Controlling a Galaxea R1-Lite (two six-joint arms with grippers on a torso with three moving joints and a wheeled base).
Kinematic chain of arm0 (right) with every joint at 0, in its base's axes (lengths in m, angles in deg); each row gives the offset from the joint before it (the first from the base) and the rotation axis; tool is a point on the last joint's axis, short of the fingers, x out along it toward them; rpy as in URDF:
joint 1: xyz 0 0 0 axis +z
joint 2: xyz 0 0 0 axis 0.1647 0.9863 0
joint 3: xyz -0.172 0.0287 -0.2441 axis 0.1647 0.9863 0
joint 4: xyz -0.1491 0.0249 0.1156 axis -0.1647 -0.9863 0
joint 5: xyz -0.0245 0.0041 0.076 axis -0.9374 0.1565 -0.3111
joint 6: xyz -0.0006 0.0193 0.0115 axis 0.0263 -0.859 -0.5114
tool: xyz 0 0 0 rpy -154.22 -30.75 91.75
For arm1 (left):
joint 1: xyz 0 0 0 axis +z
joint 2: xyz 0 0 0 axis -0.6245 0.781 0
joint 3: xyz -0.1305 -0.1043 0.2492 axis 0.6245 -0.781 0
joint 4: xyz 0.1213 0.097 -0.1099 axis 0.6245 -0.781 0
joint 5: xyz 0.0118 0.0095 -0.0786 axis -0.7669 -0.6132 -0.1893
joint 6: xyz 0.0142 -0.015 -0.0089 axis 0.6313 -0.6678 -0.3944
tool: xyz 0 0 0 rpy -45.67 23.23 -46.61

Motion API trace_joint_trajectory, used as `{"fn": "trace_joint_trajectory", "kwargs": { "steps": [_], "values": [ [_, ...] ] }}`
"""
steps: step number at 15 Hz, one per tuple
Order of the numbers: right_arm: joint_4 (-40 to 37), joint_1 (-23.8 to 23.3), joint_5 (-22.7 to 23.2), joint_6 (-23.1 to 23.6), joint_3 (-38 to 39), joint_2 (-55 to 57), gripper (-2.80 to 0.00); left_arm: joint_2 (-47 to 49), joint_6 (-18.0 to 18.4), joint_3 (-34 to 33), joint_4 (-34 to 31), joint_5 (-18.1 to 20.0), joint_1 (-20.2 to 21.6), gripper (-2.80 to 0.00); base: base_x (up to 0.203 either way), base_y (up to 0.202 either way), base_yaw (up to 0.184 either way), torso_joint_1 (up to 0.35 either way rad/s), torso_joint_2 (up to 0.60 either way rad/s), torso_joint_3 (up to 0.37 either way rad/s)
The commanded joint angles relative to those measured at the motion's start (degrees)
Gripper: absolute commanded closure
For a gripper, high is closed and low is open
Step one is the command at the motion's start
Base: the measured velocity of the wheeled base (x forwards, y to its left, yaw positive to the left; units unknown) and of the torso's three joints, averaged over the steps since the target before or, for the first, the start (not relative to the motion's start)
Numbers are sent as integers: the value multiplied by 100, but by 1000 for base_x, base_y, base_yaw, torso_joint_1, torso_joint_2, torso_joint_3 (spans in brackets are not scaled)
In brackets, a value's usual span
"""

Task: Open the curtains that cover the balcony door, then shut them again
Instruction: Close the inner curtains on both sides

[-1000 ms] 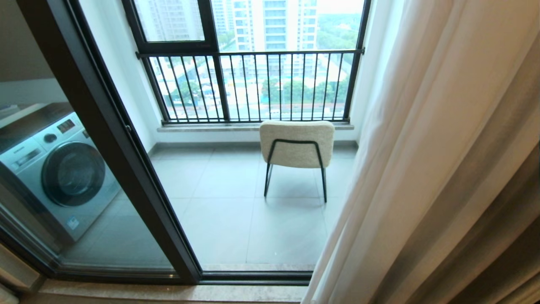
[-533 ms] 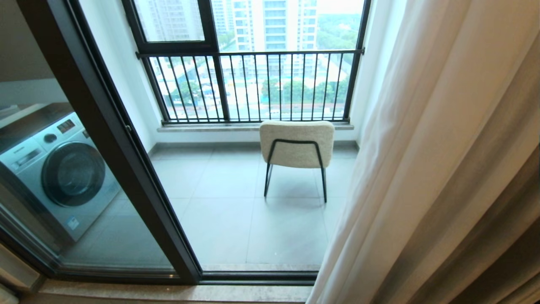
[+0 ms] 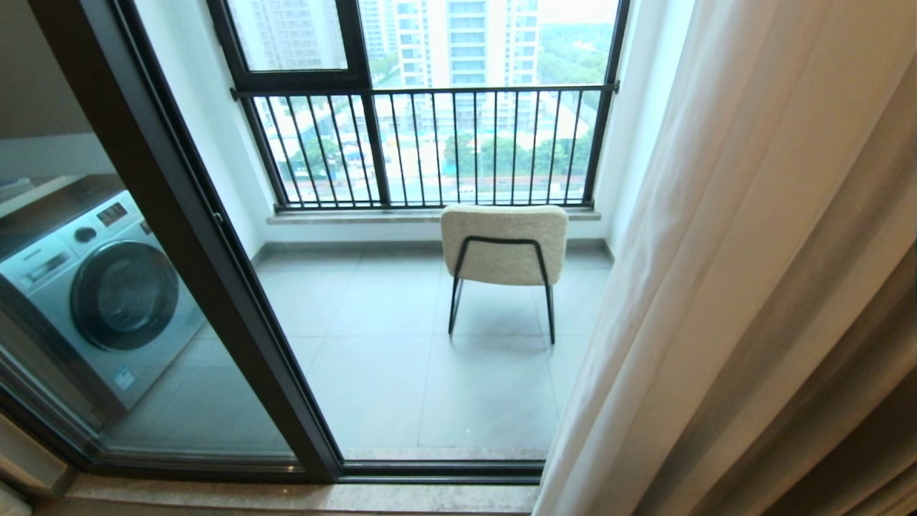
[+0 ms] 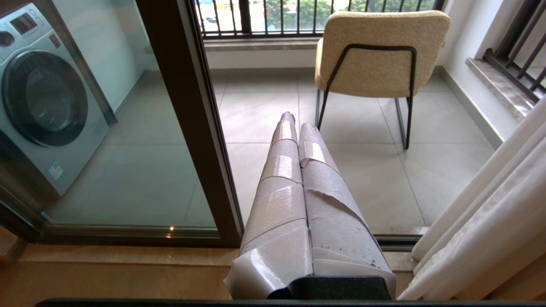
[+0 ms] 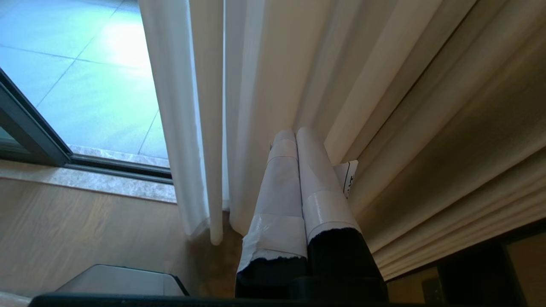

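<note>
The sheer white curtains point(image 3: 688, 287) hang bunched at the right, leaving the balcony door point(image 3: 186, 236) uncovered; its dark frame runs diagonally at the left. Neither gripper shows in the head view. In the left wrist view my left gripper point(image 4: 294, 121) is shut and empty, its tape-wrapped fingers pointing at the balcony floor, with the door frame point(image 4: 192, 128) on one side and the curtains point(image 4: 490, 204) on the other. In the right wrist view my right gripper point(image 5: 294, 134) is shut, its tips up against the curtains point(image 5: 247, 106), with no fabric seen between the fingers.
A cream chair point(image 3: 505, 244) stands on the tiled balcony before the black-railed window point(image 3: 430, 143). A washing machine point(image 3: 100, 287) sits behind the left glass. Thicker beige drapes point(image 5: 448, 128) hang beside the sheer folds. A stone sill point(image 3: 286, 496) edges the wooden floor.
The curtain's lower edge has drifted a little to the right, baring slightly more of the door track. Door, chair and view are otherwise the same.
</note>
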Motion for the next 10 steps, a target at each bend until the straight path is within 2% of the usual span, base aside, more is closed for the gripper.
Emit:
{"fn": "trace_joint_trajectory", "kwargs": {
  "steps": [1, 4, 10],
  "values": [
    [-91, 34, 1, -48, 0, -481, 0, -2, 0, 0, -2, 0, 0, 0, 0, 0, 0, 0, 0, 0],
    [-149, 73, 4, -263, -8, -1121, 0, -2, 0, 0, -2, 0, 0, 0, 0, 0, 0, 0, 0, 0],
    [-125, 85, -12, -468, 0, -1146, 0, -2, 0, 0, -2, 0, 0, 0, 0, 0, 0, 0, 0, 0]
  ]
}}
